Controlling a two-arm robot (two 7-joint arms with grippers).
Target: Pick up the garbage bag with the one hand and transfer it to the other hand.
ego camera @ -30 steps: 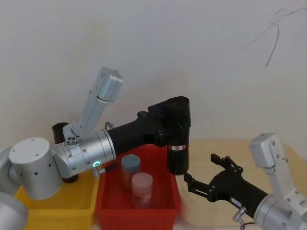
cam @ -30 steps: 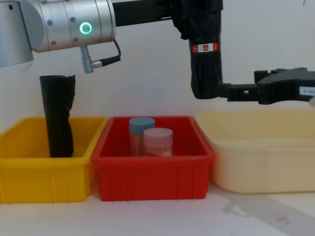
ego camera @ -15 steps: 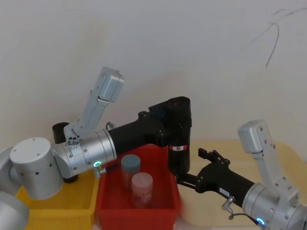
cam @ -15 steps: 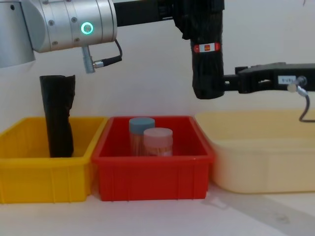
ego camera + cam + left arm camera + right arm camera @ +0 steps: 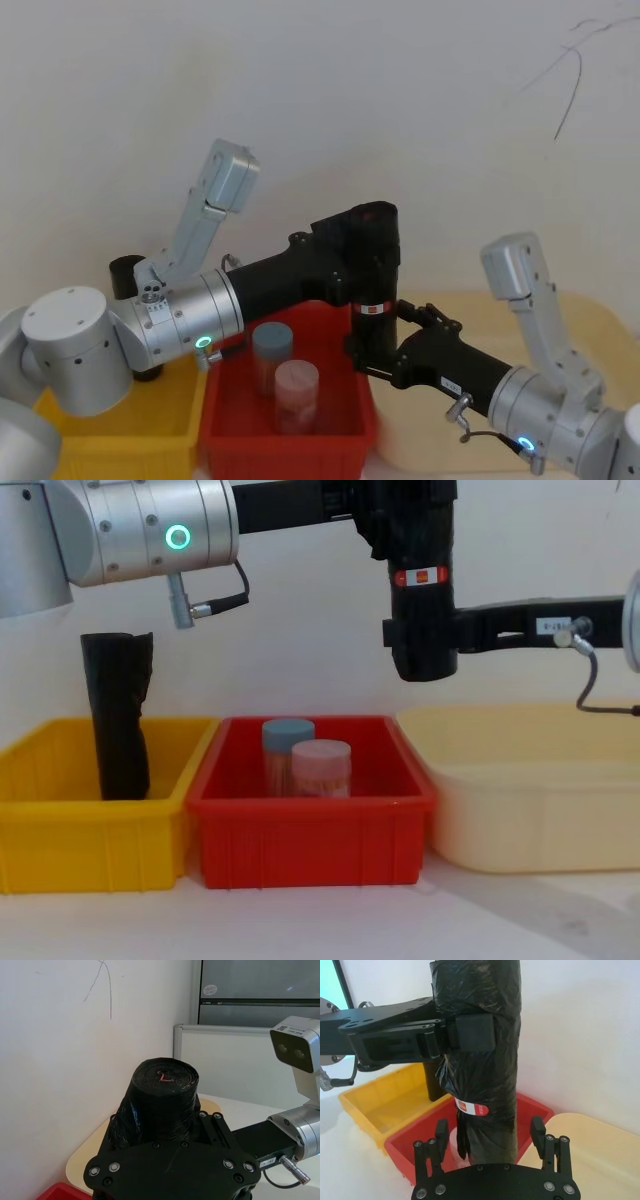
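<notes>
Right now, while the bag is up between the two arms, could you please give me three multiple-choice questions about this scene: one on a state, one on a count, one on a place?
1. How do the fingers of the right gripper stand at the garbage bag?
A. open, one on each side of its lower part
B. shut on its top end
C. shut, away from it

2. How many lidded containers stand in the red bin?
A. one
B. two
C. four

3. Where does the plain black roll stand?
A. in the red bin
B. in the right gripper
C. in the yellow bin

Answers:
1 A: the right wrist view shows a gap at each finger, while the left gripper holds the bag higher up.
2 B: one has a blue lid, one a pink lid.
3 C: it stands upright there.
</notes>
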